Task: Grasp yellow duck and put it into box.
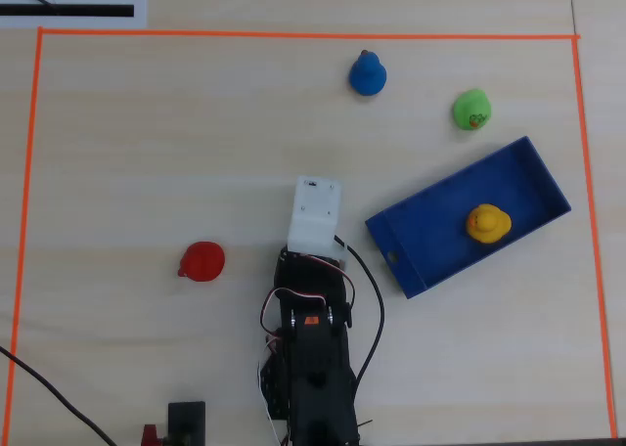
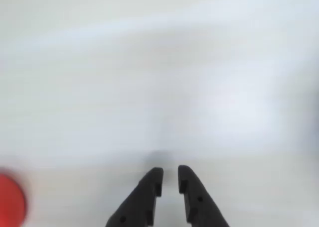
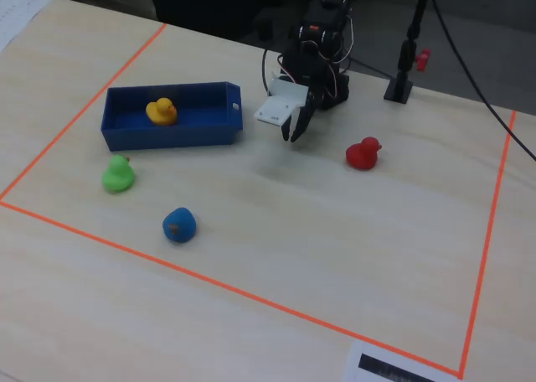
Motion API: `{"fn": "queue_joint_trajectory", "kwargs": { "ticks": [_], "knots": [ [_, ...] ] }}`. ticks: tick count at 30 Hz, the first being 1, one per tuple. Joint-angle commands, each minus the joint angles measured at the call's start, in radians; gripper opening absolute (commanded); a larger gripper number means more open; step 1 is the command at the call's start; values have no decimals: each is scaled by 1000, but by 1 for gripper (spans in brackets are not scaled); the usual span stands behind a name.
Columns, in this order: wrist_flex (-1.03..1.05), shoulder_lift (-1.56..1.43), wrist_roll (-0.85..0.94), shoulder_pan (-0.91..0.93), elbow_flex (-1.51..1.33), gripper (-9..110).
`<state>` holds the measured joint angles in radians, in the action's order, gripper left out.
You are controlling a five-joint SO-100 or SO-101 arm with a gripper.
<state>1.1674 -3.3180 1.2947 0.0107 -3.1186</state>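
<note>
The yellow duck (image 1: 487, 223) sits upright inside the dark-blue box (image 1: 430, 270), near its middle in the overhead view. In the fixed view the duck (image 3: 161, 110) is in the left half of the box (image 3: 167, 136). My gripper (image 3: 291, 134) hangs tips down over bare table just right of the box in the fixed view, apart from it. In the wrist view the gripper (image 2: 170, 171) holds nothing, with its black fingers nearly together and only a narrow gap between them. The white wrist block (image 1: 315, 214) hides the fingers from above.
A red duck (image 1: 202, 261) lies left of the arm and shows blurred in the wrist view (image 2: 10, 204). A blue duck (image 1: 368, 74) and a green duck (image 1: 471, 109) lie beyond the box. Orange tape (image 1: 293, 35) borders the work area. A black stand (image 3: 400, 87) is behind the arm.
</note>
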Motion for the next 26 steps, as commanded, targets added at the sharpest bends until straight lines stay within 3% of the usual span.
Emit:
{"fn": "queue_joint_trajectory", "kwargs": {
  "ticks": [1, 9, 26],
  "knots": [
    [87, 6, 2, 17, 8, 0],
    [141, 8, -14, 97, 8, 10],
    [141, 8, -14, 100, 8, 10]
  ]
}}
